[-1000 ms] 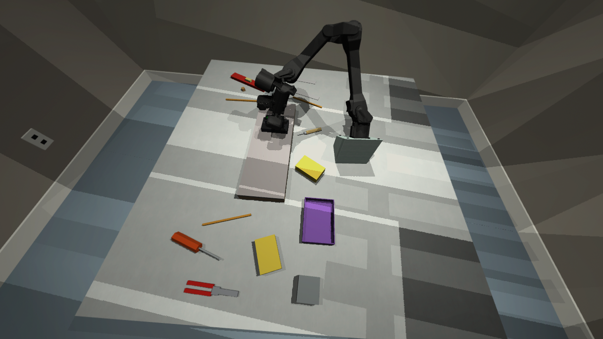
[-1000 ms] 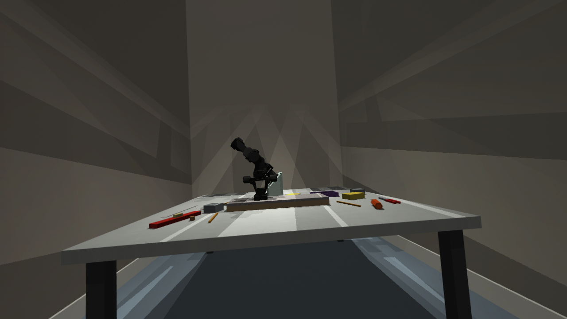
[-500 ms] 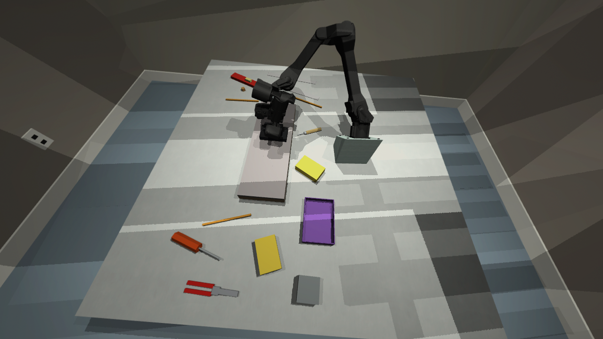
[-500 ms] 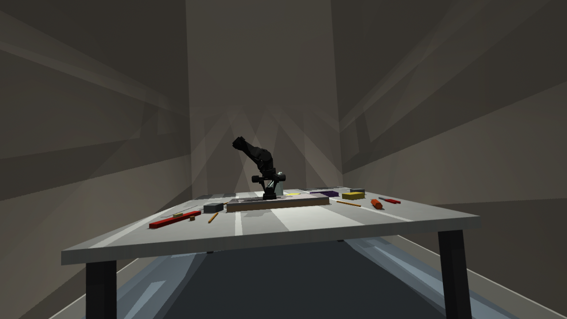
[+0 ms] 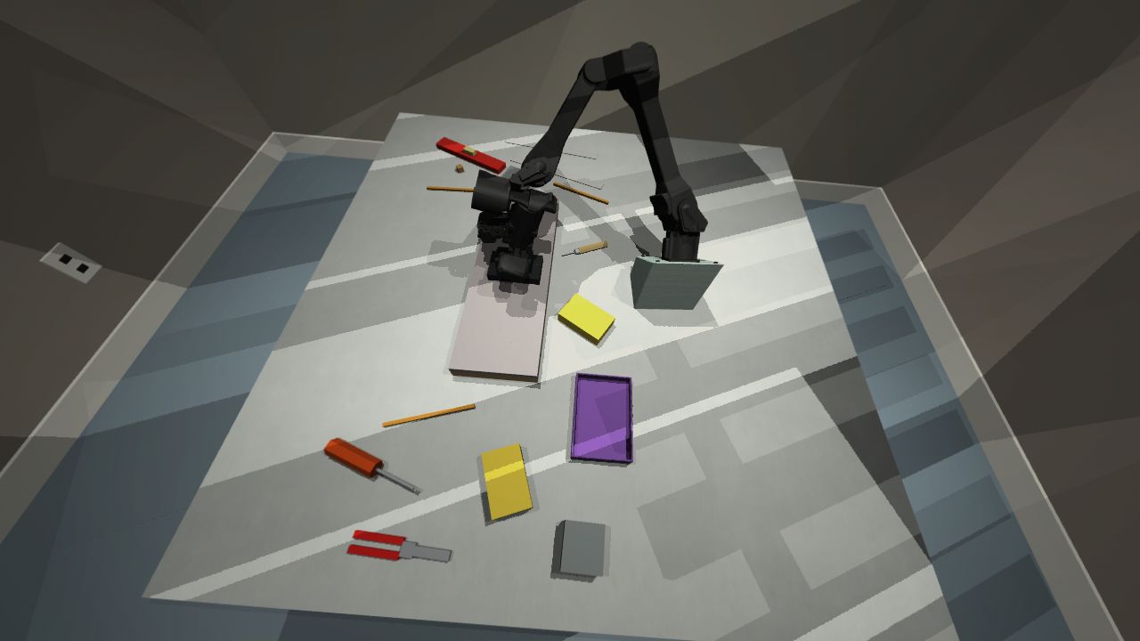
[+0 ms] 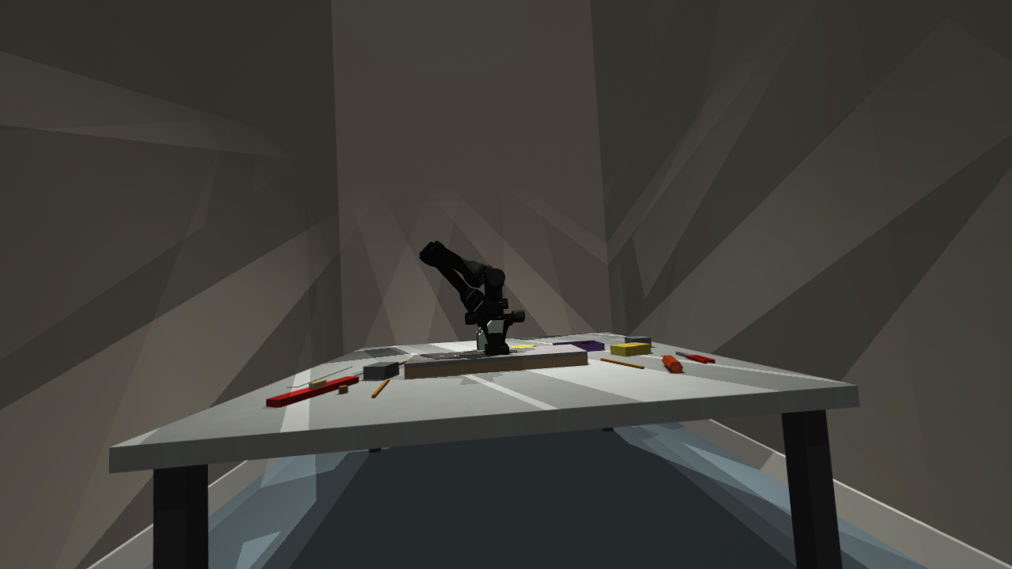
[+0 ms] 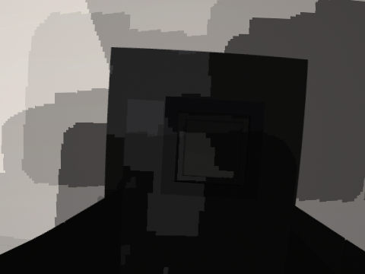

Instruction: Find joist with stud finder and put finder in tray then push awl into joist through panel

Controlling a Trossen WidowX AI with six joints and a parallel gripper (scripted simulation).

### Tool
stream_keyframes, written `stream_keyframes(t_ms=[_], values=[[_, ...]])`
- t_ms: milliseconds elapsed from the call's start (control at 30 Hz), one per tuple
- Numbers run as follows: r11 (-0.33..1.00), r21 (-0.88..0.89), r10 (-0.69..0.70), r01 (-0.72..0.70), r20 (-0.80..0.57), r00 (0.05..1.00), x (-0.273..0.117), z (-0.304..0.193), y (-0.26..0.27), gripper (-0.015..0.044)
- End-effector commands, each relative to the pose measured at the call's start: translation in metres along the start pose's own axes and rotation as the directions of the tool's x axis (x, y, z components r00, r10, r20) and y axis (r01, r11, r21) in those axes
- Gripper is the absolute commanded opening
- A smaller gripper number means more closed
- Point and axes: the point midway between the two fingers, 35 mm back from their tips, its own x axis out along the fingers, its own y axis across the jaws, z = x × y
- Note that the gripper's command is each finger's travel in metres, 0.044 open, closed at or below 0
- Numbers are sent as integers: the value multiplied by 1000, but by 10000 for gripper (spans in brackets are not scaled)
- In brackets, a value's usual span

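Note:
My gripper (image 5: 517,250) (image 6: 496,337) is shut on the black stud finder (image 5: 530,268) (image 6: 497,349) (image 7: 160,76) and points down. The stud finder is at the top face of the pale floor panel (image 5: 498,346) (image 6: 495,365), around its middle; whether it touches or hovers just above is too fine to tell. Its square window (image 7: 199,152) is dark, with a dull greyish patch and no plainly lit mark. The awl (image 5: 591,247), with a tan handle and thin shaft, lies on the table right of the panel. The purple tray (image 5: 598,414) (image 6: 583,345) is empty. The joist is hidden.
A yellow block (image 5: 585,318) lies between panel and tray. Another yellow block (image 5: 506,482), a grey block (image 5: 583,548), a screwdriver (image 5: 352,457), pliers (image 5: 378,544) and a pencil (image 5: 428,415) lie nearer. A red level (image 5: 451,149) lies behind. My arm stands on a slanted block (image 5: 676,287).

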Motion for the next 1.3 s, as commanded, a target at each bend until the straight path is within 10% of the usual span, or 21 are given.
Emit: stream_keyframes(t_ms=[0, 1267], values=[[1000, -1, 14, -14, 0, 1000, 0, 0, 15, 0], [1000, 4, 21, -21, 1, 1000, -3, 1, 137, 0]])
